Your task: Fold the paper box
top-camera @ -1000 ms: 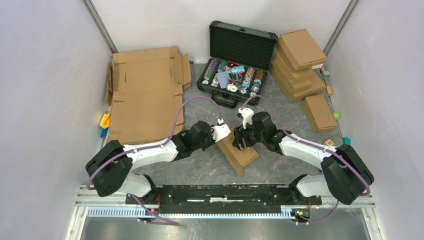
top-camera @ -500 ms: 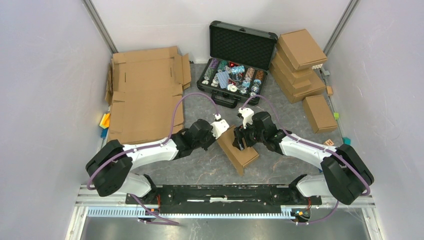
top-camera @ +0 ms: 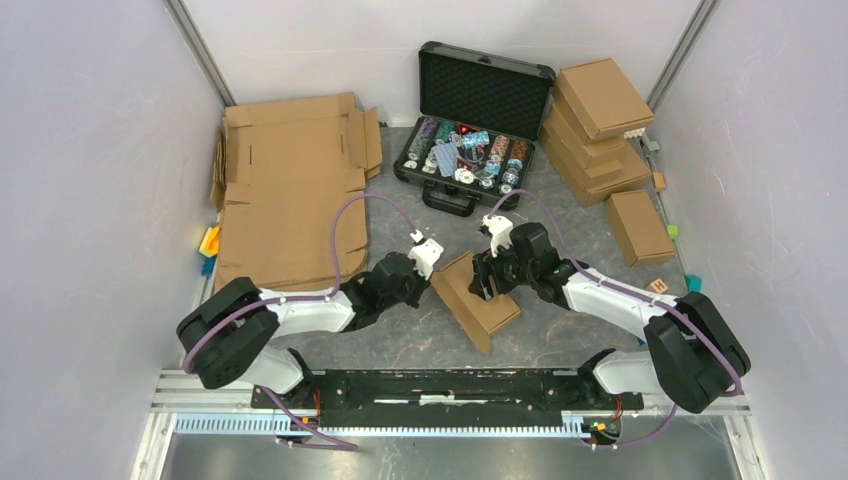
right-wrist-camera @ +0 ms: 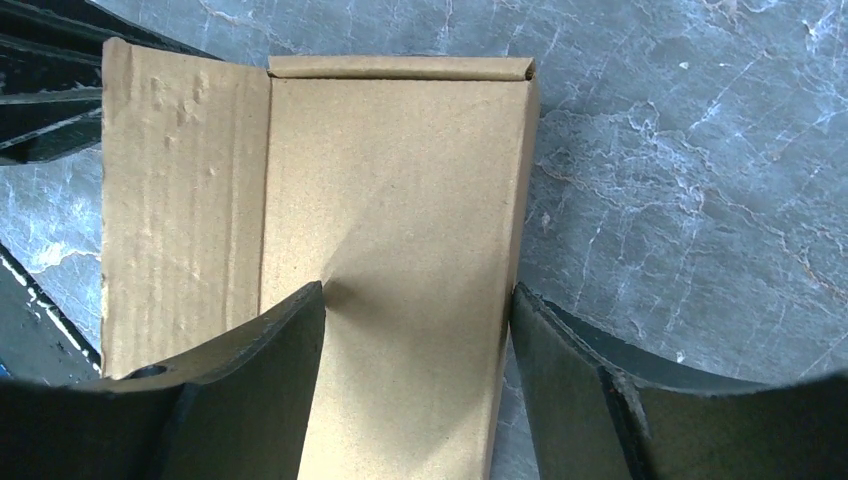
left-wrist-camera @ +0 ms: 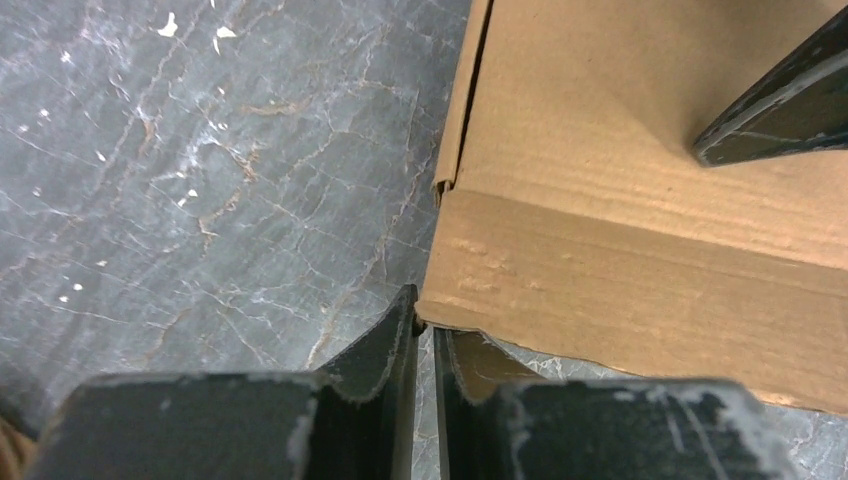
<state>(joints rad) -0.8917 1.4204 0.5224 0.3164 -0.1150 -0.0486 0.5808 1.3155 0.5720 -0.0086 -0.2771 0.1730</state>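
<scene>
Drawing back leftward with the left gripper [left-wrist-camera: 421, 325], clenched beside a corner of the small brown corrugated cardboard box [top-camera: 478, 300]. Lying angled at centre, lid folded flat, under the right gripper [right-wrist-camera: 418, 295], spread wide.

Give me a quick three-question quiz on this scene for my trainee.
1. True or false: the case is shut.
2. The right tool over the box is: A) open, B) shut, C) out of view.
3. Fill in: the stacked boxes sit to the case's ____.
Key: 1 false; 2 A; 3 right.
</scene>
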